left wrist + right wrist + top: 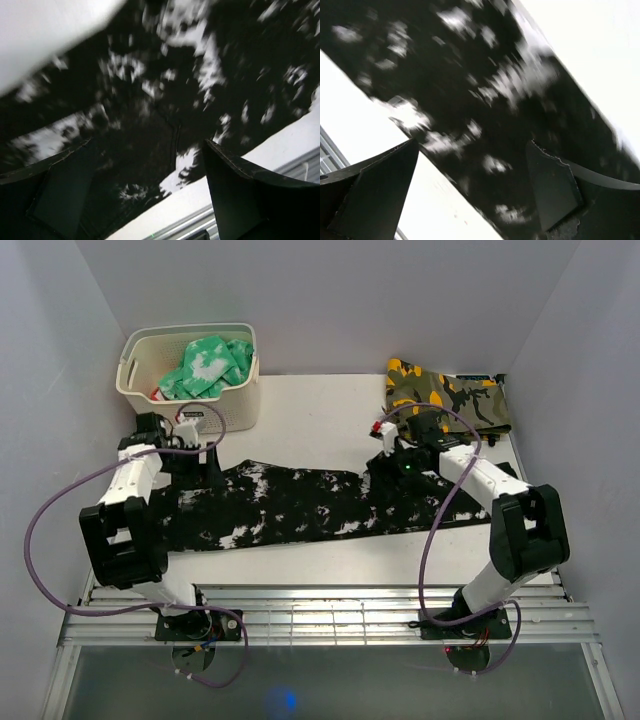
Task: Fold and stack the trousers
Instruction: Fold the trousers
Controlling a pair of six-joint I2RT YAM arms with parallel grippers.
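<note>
- While the trousers (310, 505) lie flat on the table beneath both pairs of fingers, a closing pinch may catch only the top layer.
- With fingers apart, the left gripper (148, 142) could miss the cloth edge beside its right finger.
- The right gripper (472, 142) is equally spread, so uneven lifting would skew the fold.

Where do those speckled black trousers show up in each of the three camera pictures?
Top external: the trousers lie stretched left to right across the middle.
Left wrist: the trousers fill most of the picture.
Right wrist: the trousers cross as a diagonal band, upper left to lower right.
Shared landmark: the white table bordering the fabric.
</note>
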